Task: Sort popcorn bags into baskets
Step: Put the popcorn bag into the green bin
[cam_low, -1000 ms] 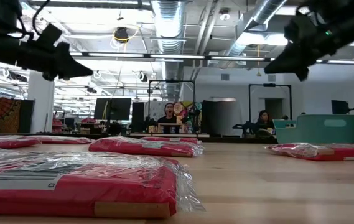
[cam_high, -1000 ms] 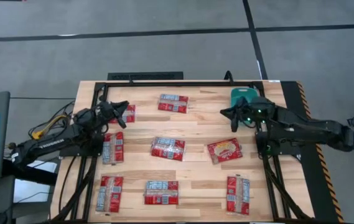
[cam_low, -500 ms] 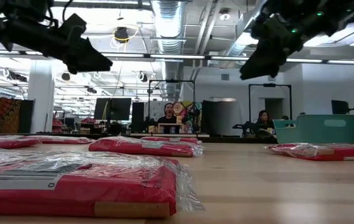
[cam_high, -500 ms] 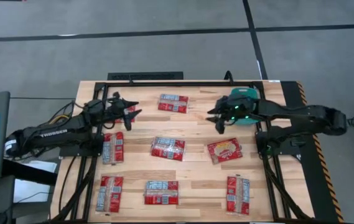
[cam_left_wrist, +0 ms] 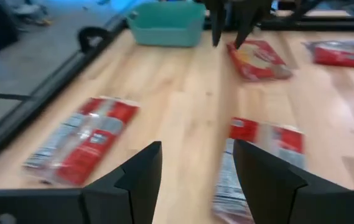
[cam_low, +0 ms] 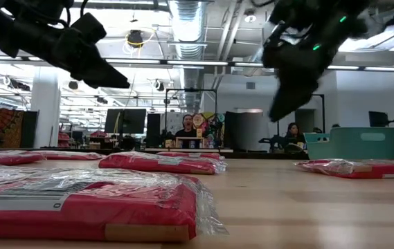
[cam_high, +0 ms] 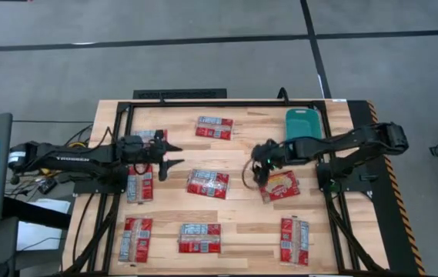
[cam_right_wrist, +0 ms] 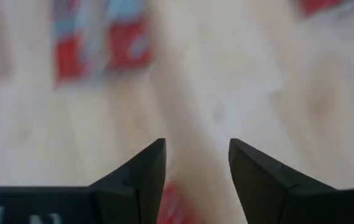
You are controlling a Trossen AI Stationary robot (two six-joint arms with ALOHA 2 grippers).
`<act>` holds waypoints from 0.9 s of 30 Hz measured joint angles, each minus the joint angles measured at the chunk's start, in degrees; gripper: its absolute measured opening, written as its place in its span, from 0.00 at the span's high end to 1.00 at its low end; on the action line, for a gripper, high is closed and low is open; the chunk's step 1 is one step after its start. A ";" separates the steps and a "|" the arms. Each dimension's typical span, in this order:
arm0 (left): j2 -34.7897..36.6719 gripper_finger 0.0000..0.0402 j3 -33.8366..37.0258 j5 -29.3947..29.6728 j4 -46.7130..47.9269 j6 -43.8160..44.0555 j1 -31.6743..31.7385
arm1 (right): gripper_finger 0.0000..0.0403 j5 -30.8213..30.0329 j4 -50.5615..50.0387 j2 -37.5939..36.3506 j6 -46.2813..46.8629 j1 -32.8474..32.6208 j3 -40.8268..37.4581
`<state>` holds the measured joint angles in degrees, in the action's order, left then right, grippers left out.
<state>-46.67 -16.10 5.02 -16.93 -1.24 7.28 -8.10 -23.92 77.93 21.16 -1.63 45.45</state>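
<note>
Several red popcorn bags lie flat on the wooden table. One lies at the far middle, one in the centre, and one has a yellowish picture. The teal basket stands at the far right. My left gripper hovers open above the table, left of the centre bag. My right gripper hangs open and tipped downward, just left of the yellowish bag. Nothing is between either pair of fingers.
More bags lie at the left and along the near edge. A black frame borders the table. Bare wood shows between the two grippers. People sit in the room beyond.
Both grippers have opened. My left gripper has swung toward the table's right and slightly nearer, out over the board. My right gripper has moved toward the left and near edges, away from the basket, sinking and tipping downward next to the yellowish bag. No bag has moved.
</note>
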 joint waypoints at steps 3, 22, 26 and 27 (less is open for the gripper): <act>-2.92 0.53 -0.02 3.58 -2.48 1.32 -4.13 | 0.52 0.17 -7.93 -0.29 1.95 -6.14 1.67; -14.66 0.53 -9.88 29.43 -12.85 -10.44 0.50 | 0.53 19.42 -19.86 -0.37 72.50 -36.92 2.82; -16.24 0.53 -11.09 29.51 -18.06 -15.55 4.38 | 0.52 20.69 -20.02 -0.39 75.32 -38.14 2.82; -16.33 0.53 -11.33 29.52 -18.85 -16.06 5.14 | 0.52 20.79 -19.94 -0.39 75.20 -38.14 2.82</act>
<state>-63.00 -27.43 34.53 -35.78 -17.30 12.42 12.69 -43.85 77.54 96.37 -39.77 48.27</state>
